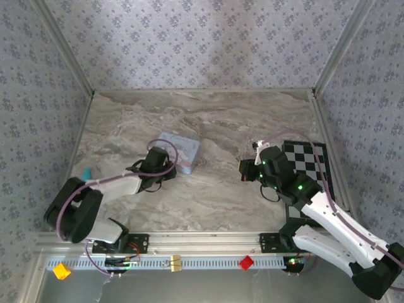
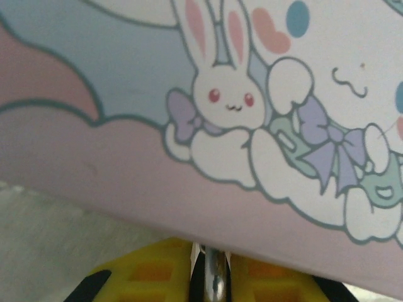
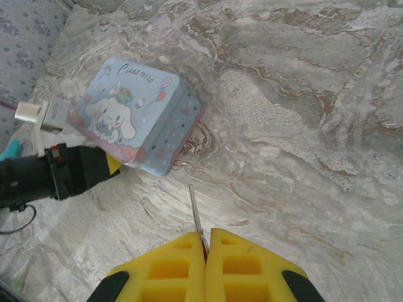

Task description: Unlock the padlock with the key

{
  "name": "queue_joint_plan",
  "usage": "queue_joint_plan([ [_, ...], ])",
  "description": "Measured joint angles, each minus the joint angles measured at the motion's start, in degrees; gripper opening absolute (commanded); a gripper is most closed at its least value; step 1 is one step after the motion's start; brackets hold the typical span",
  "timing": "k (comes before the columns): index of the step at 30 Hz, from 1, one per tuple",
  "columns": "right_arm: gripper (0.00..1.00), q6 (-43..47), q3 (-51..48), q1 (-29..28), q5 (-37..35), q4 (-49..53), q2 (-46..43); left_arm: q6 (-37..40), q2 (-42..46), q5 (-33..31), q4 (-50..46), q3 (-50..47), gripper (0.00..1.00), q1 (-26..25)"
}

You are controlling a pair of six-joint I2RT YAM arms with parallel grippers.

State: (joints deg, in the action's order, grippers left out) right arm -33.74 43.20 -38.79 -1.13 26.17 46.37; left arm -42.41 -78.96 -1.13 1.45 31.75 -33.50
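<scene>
The pale blue cartoon-printed tin (image 1: 182,149) lies left of the table's middle. My left gripper (image 1: 169,168) is at its near edge. In the left wrist view the tin's lid (image 2: 189,157) looms close. Below it, my left gripper (image 2: 213,261) is shut on a thin metal piece, silver with dark edges, which I take for the padlock (image 2: 215,280). My right gripper (image 3: 206,242) hovers to the right of the tin (image 3: 135,113), shut on the key (image 3: 196,211). The key's thin blade points toward the tin's corner, a short way off. The left gripper (image 3: 115,165) shows beside the tin.
A black-and-white checkered board (image 1: 310,165) lies at the right edge, under my right arm. A teal object (image 1: 87,172) sits at the left edge. Yellow (image 1: 61,270) and red (image 1: 246,262) blocks rest on the front rail. Patterned walls close in three sides.
</scene>
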Motion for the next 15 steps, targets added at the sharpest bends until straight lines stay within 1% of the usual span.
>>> queue_joint_plan([
  [4, 0.00, -0.37, 0.00, -0.50, 0.57, -1.81, 1.60, -3.96, 2.43, -2.56, -2.80, -0.48, 0.02, -5.14],
  [9, 0.00, -0.39, 0.02, -1.11, 1.01, -3.34, 4.48, -9.66, 0.13, -2.82, -2.45, -0.37, 0.03, -11.10],
  [12, 0.00, -0.39, 0.02, -1.73, 1.18, -3.98, 5.40, -12.09, -2.93, -2.67, -1.90, 1.20, 0.05, -13.53],
  [15, 0.00, -0.63, 0.02, -2.38, 1.18, -4.35, 5.44, -14.16, -4.55, -1.25, -0.74, 2.78, 0.05, -14.62],
])
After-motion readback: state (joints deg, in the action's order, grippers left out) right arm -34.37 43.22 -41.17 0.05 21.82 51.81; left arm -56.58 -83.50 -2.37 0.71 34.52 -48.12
